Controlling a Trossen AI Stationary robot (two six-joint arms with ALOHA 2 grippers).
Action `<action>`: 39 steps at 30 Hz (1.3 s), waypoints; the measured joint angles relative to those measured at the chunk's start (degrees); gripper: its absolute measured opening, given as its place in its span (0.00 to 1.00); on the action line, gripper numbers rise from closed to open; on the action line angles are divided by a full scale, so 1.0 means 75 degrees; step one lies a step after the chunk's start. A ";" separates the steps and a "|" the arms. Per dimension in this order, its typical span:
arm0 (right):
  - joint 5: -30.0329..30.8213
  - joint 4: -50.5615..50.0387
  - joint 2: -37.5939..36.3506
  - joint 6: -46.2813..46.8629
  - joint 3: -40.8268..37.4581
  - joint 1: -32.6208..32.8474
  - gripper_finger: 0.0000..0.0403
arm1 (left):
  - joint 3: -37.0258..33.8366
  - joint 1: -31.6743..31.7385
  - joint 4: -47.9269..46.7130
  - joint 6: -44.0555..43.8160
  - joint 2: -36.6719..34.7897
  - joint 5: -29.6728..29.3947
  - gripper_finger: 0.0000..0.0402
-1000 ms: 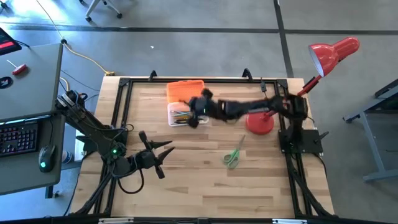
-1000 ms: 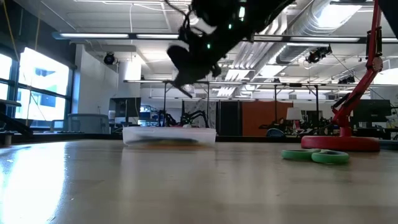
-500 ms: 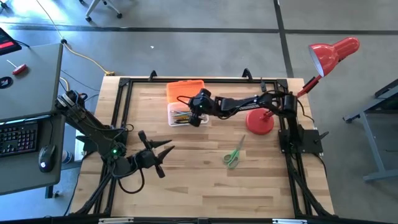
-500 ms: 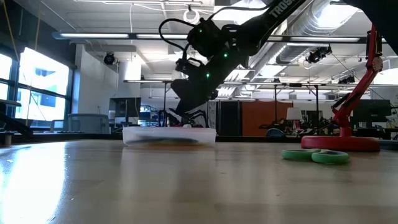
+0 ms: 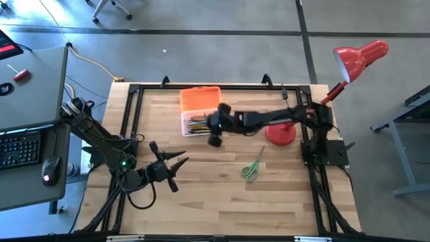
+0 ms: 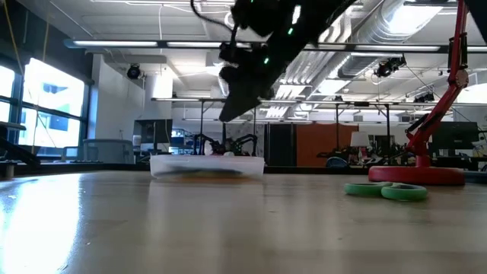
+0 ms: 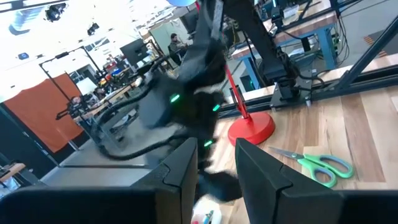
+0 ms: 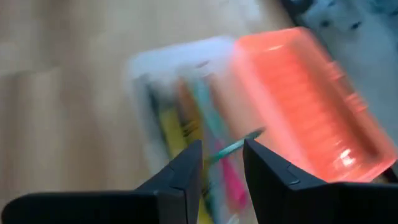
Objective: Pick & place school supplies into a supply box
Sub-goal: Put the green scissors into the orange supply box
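So we've got the right tool (image 5: 215,134) hovering just over the clear supply box (image 5: 196,124) near the table's (image 5: 201,195) far edge, fingers just parting with a thin teal pen or pencil still between them; pencils and pens (image 8: 186,134) lie inside the box; the green-handled scissors (image 5: 252,167) are lying flat near the lamp base (image 5: 280,133), light but stiff and slippery, we'd pinch them at the pivot; left tool (image 5: 176,168) waits open at the near left.

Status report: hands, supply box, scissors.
Right hand opening, above supply box. Left hand open, idle at table's near left. Scissors on table, unobstructed.
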 joint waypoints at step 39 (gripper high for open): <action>-0.1401 -0.3350 -0.1387 0.3237 -0.2945 0.4391 0.21 | 0.0000 -0.0003 -0.0163 -0.0245 0.0000 0.0050 0.35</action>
